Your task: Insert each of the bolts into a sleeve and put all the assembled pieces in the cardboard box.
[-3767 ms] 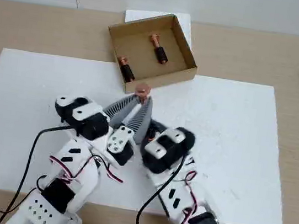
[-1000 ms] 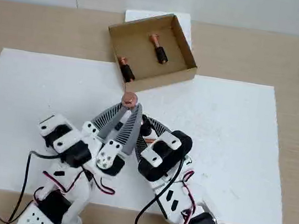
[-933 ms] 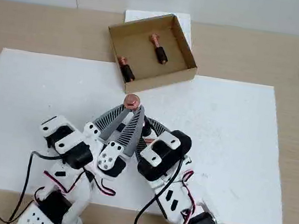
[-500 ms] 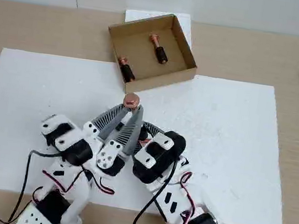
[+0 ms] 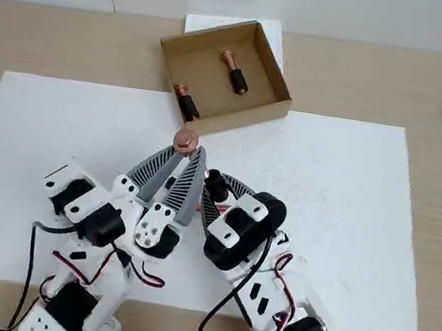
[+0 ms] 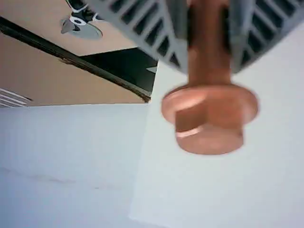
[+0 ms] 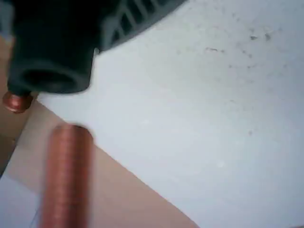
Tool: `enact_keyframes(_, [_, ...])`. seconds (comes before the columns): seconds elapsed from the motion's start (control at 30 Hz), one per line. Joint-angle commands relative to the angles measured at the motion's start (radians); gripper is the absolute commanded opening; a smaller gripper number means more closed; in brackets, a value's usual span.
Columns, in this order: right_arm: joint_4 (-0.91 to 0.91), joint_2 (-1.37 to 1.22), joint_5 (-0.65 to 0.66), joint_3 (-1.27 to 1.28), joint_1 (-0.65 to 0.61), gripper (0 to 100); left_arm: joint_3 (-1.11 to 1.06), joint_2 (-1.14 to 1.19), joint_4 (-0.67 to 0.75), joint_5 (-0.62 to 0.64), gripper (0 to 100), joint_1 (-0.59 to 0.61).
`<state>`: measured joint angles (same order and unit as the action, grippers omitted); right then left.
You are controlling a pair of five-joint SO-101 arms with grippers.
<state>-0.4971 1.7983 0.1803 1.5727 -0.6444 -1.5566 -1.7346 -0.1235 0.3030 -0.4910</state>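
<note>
We find no writing, number or sign that we can read: the cardboard box [image 5: 245,113] shows plain brown walls (inside and out), and the white sheet [image 5: 348,200] carries none.

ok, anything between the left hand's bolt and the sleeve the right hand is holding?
Nothing visible. The left hand grips the bolt, the right hand the sleeve. In the right wrist view the bolt's shank sits just off the sleeve's open mouth, apart, with bare paper behind.

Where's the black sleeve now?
High view: the sleeve is gripped by the right end effector over the white paper, right of the copper bolt in the left end effector.
</note>
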Motion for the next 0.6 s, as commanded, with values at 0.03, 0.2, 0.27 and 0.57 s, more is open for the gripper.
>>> enact_keyframes(0.03, [-0.002, 0.016, 0.002, -0.06, 0.005, 0.5, 0.01, -0.011, -0.005, -0.005, 1, -0.003])
enact_keyframes(0.2, [-0.002, 0.016, 0.002, -0.06, -0.025, 0.5, -0.012, -0.012, 0.006, -0.003, 1, -0.003])
enact_keyframes(0.27, [-0.002, 0.016, 0.002, -0.058, -0.047, 0.5, -0.012, -0.012, 0.038, -0.005, 1, -0.003])
enact_keyframes(0.57, [0.119, 0.016, 0.005, 0.017, -0.048, 0.6, -0.015, -0.012, 0.048, -0.005, 1, 0.003])
